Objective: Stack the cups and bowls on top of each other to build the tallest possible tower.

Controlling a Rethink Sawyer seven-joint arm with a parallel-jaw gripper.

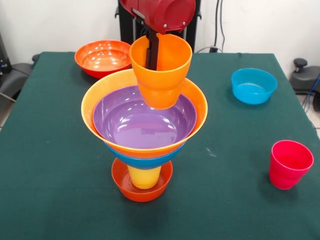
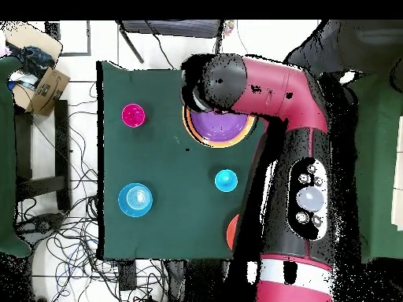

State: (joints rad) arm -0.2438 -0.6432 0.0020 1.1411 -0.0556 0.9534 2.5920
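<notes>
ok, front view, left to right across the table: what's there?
red-orange bowl → tower with the orange cup held over it → small blue bowl → pinkish red cup

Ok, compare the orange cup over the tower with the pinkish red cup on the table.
The orange cup is held up by the tool, just above the purple bowl; the pinkish red cup stands alone on the green table. A tool finger reaches inside the orange cup, while the pinkish red one is empty. The orange cup hangs at the tower; the pinkish red one sits well apart. Both are glossy, handleless and mouth-up.
</notes>
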